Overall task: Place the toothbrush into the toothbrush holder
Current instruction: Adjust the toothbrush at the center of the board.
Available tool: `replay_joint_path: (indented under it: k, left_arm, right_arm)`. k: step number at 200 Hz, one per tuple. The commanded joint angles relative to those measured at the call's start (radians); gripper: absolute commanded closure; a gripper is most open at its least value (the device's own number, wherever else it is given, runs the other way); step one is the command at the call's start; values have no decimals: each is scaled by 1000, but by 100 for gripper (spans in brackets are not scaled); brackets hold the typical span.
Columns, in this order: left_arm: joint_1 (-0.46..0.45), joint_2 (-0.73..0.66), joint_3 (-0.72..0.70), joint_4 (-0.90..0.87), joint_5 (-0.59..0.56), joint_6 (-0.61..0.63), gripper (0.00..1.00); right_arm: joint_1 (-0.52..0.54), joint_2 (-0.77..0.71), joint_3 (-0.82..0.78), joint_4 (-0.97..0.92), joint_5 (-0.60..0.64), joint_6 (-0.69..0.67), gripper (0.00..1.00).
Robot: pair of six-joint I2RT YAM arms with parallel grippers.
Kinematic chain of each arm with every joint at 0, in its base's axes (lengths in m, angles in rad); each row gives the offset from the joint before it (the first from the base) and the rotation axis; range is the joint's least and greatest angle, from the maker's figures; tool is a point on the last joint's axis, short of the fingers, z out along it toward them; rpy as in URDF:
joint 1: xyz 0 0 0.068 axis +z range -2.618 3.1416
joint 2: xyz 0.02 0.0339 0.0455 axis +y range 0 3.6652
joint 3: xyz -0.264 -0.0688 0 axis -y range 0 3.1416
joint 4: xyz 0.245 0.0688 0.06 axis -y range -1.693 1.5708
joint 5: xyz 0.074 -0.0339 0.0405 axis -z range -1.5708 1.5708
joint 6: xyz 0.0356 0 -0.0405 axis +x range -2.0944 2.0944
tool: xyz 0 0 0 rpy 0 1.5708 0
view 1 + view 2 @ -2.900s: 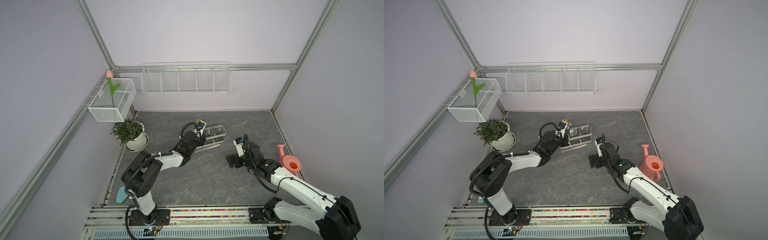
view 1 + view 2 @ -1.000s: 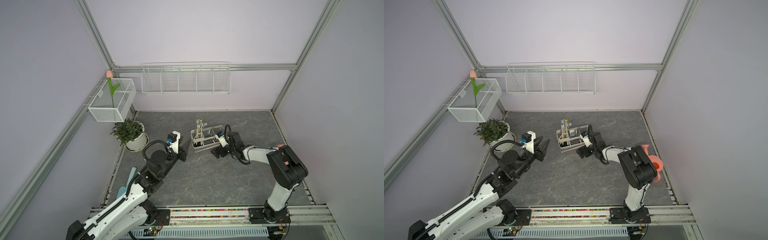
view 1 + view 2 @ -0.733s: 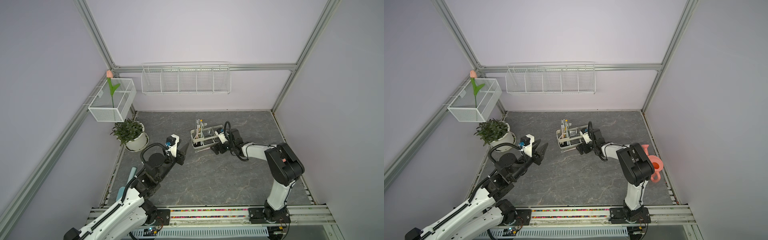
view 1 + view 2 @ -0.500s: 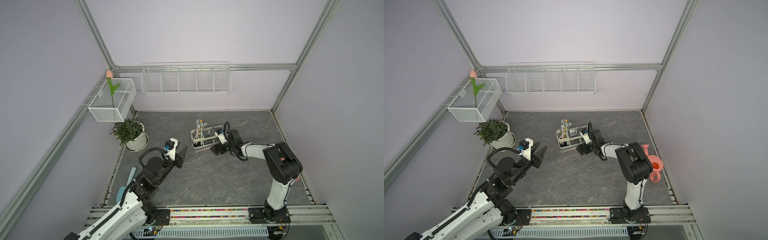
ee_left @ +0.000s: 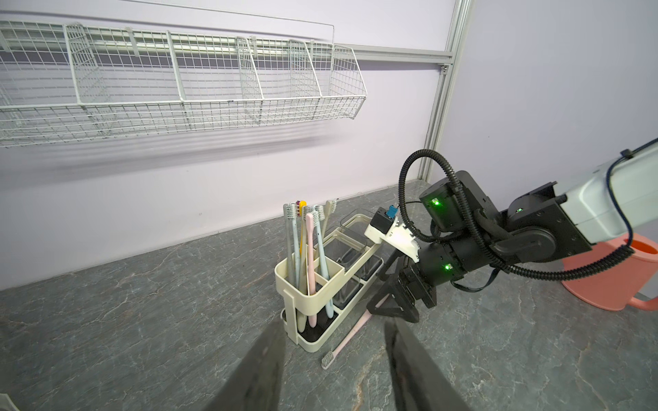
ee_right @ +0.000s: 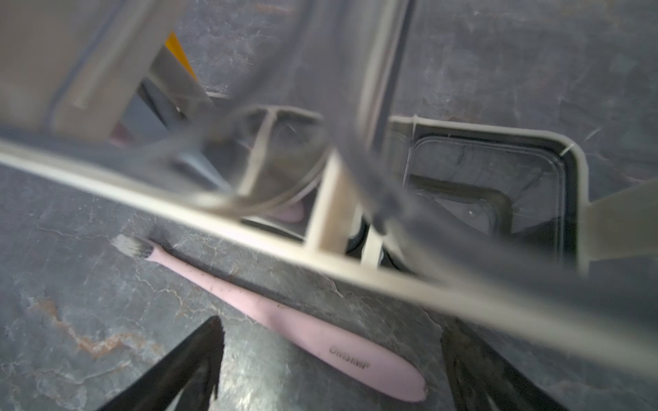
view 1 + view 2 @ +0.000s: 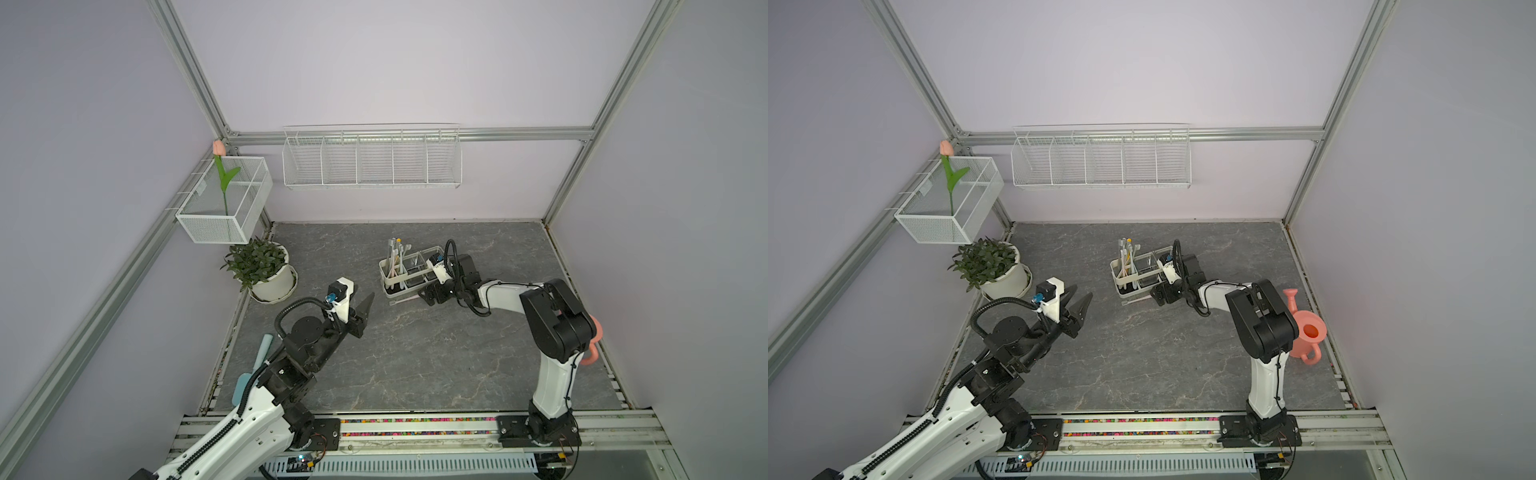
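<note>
The pink toothbrush (image 6: 285,316) lies flat on the table along the front of the cream toothbrush holder (image 7: 388,280), bristles toward the left; it also shows in the left wrist view (image 5: 350,332). Several toothbrushes stand in the toothbrush holder's (image 5: 313,295) white compartment, and its two clear cups look empty. My right gripper (image 7: 430,293) is low over the table beside the toothbrush holder (image 7: 1121,282), open, with its fingers either side of the toothbrush's handle end (image 6: 333,325). My left gripper (image 7: 362,297) hovers open and empty, left of the holder and pointing at it (image 5: 334,322).
A potted plant (image 7: 270,278) stands at the left edge. A white wire basket (image 7: 372,158) hangs on the back wall and a mesh basket with a tulip (image 7: 224,203) on the left wall. A pink watering can (image 7: 1308,332) sits at the right, behind my right arm.
Since the earliest frames, my left gripper has drawn back from the holder to the front left, and my right gripper has come in beside the holder over the toothbrush. Little has moved in the last second.
</note>
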Motion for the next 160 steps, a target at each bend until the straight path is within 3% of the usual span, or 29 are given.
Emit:
replay_joint_path:
  k: [1, 105, 160]
  left_arm:
    - [-3, -14, -16, 1, -14, 1, 50]
    - [-3, -42, -37, 9, -29, -21, 48]
    - [-3, -27, -54, 35, -35, -40, 46]
  right_arm:
    - [-6, 23, 6, -64, -26, -8, 3]
    - [-7, -99, -164, 33, -91, 3, 3]
    - [-7, -76, -70, -110, -40, -71, 3]
